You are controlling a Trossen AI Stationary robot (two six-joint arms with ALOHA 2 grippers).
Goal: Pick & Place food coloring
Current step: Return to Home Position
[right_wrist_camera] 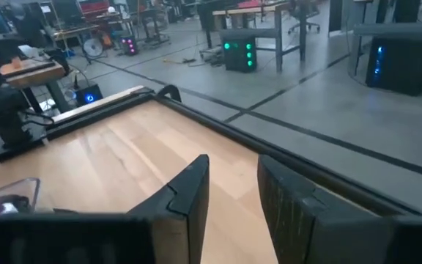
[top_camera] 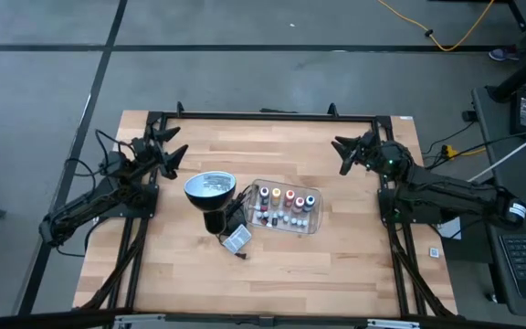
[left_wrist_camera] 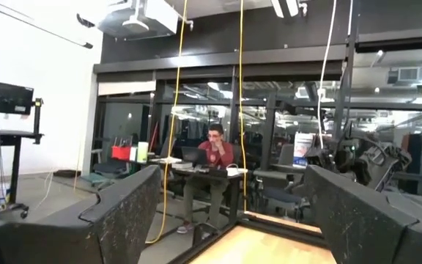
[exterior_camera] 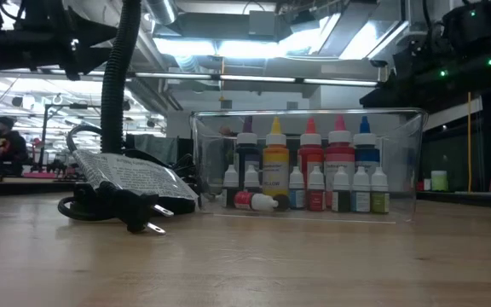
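Food coloring (exterior_camera: 309, 175): I count thirteen bottles, all inside the clear tray (exterior_camera: 403, 170) near the middle of the table (top_camera: 272, 265).
Tall bottles: five upright in the back row, with dark, yellow, red, pink-red and blue caps.
Small bottles: seven white-capped ones stand in the front row. One red one lies on its side at the row's left end.
Lamp (top_camera: 210, 187): one, round silvery head up, just beside the tray on the side toward the table's left edge.
Lamp cord (exterior_camera: 130, 175): one, with a printed paper label and its plug (exterior_camera: 139, 223) on the wood, between the lamp and the near edge.
Left gripper (top_camera: 170, 146): I see it raised near the far-left corner. Its jaws are spread wide and hold nothing.
Right gripper (top_camera: 343, 153): raised near the far-right corner. My wrist view shows its jaws parted by a narrower gap, released, touching nothing.
Gripper count: two, both well apart from the tray.
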